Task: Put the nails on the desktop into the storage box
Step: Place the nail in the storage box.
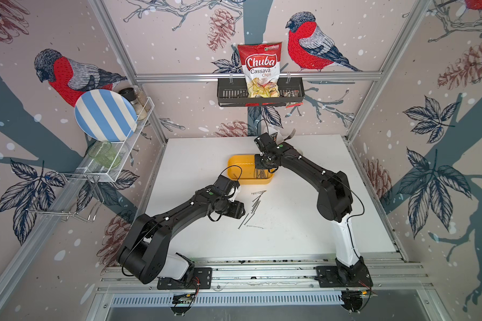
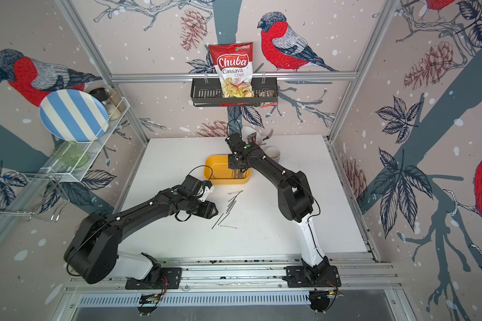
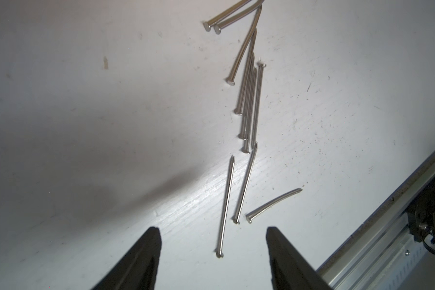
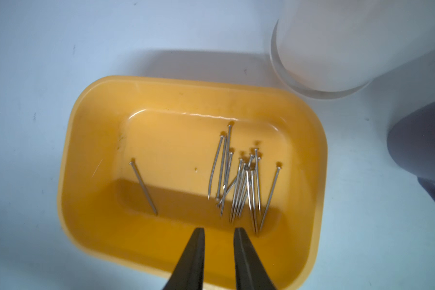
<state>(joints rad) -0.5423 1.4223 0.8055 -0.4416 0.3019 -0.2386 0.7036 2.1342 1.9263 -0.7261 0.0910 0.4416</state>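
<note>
Right wrist shows right pincer [image 4: 219, 229] parted above storage box [image 4: 86, 155].

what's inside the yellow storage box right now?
The storage box holds a cluster of nails toward one side and a lone nail apart from them. The right hand hovers over it, open, gripping nothing. In both top views the right arm covers part of the floor.

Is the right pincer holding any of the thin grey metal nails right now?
No, the right pincer shows an empty gap between its tips above the shallow yellow-orange plastic tray, where the nails lie loose.
</note>
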